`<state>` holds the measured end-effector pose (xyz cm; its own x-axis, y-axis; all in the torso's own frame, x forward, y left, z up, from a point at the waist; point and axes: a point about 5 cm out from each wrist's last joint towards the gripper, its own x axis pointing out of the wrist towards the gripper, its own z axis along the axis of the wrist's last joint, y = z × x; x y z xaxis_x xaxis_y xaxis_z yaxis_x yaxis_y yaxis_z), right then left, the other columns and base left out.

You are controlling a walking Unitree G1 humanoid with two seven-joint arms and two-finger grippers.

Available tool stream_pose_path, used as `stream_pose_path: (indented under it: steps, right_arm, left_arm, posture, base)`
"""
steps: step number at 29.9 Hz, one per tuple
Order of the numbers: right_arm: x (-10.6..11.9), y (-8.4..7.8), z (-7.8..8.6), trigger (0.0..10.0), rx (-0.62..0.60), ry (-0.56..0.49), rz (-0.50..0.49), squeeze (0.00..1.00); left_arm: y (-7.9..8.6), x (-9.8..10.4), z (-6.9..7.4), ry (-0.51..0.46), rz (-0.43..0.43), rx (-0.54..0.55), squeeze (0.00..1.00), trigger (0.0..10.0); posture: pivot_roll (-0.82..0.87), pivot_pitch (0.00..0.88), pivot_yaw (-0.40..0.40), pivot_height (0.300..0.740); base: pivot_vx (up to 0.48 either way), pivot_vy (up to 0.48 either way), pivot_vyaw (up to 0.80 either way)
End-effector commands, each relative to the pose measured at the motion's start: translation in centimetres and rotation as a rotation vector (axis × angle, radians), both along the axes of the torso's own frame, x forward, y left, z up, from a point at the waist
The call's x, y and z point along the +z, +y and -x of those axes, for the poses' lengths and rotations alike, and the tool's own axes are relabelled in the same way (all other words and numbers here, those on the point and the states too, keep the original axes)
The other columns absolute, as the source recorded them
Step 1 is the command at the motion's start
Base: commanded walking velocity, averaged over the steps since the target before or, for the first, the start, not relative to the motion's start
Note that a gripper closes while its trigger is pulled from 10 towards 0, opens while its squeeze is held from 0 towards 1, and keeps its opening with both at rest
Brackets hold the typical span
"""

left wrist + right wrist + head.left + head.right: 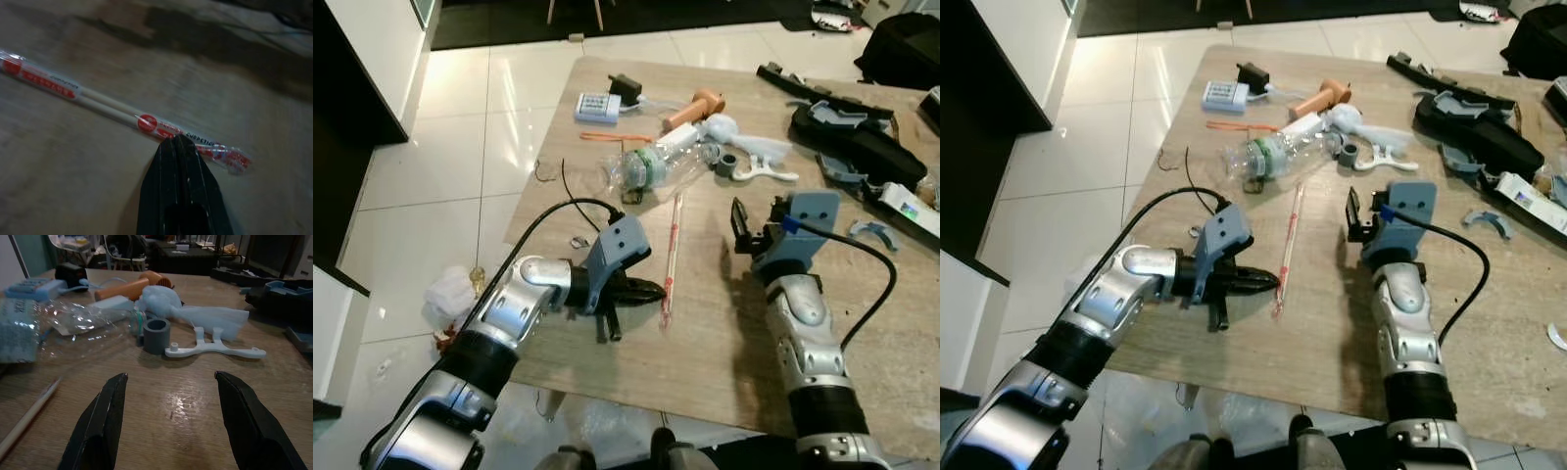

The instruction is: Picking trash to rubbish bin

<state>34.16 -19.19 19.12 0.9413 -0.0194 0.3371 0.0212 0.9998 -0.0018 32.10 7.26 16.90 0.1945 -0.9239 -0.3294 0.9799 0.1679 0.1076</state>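
Note:
A pair of wrapped chopsticks (673, 245) in a clear sleeve with red print lies on the wooden table (705, 372). My left gripper (651, 289) rests low on the table, shut. In the left wrist view its tips (176, 138) touch the near end of the chopsticks (102, 105), with nothing seen between them. A crushed clear plastic bottle (661, 162) with a green label lies farther back. My right gripper (756, 217) stands open and empty over the table, pointing at a grey cap (156, 335) and a white plastic piece (215, 348).
A white crumpled bag (744, 142), an orange handle (695, 108), a blue keypad (597, 106) and a black plug (625, 88) lie at the back. Black gear (852, 137) crowds the right side. A crumpled wrapper (450, 294) lies on the tiled floor left of the table.

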Motion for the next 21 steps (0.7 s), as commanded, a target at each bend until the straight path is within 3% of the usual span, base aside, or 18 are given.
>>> stream_pose_path:
  steps: [1,3,9,17,21]
  right_arm:
    - [-0.2,0.0,0.4,10.0,0.000,-0.002,-0.017,0.00]
    - [-0.1,0.0,0.5,10.0,0.000,-0.012,-0.024,0.00]
    - [1.0,0.0,1.0,10.0,0.014,-0.070,-0.087,0.00]
    - [0.7,0.8,1.8,10.0,0.048,-0.071,-0.106,0.00]
    - [0.6,0.9,1.9,10.0,0.056,-0.063,-0.112,0.00]
  left_arm:
    - [0.7,-0.3,0.9,0.023,0.019,-0.026,0.00,0.0]
    - [1.0,0.0,1.0,0.003,0.050,-0.018,0.00,0.0]
    - [2.9,2.7,-0.2,-0.098,0.279,0.211,0.00,0.0]
    - [4.4,5.1,0.7,-0.073,0.474,0.219,0.00,0.0]
    - [4.6,5.4,0.9,-0.059,0.500,0.210,0.00,0.0]
  posture:
    - [0.00,0.260,0.036,0.740]
    - [0.00,0.256,0.037,0.740]
    - [0.00,0.237,0.031,0.740]
    - [-0.01,0.230,0.025,0.740]
    - [-0.01,0.224,0.024,0.740]
  base:
    - [0.000,0.000,0.00]
    - [0.000,0.000,0.00]
    - [0.000,0.000,0.00]
    - [0.000,0.000,0.00]
    - [0.000,0.000,0.00]
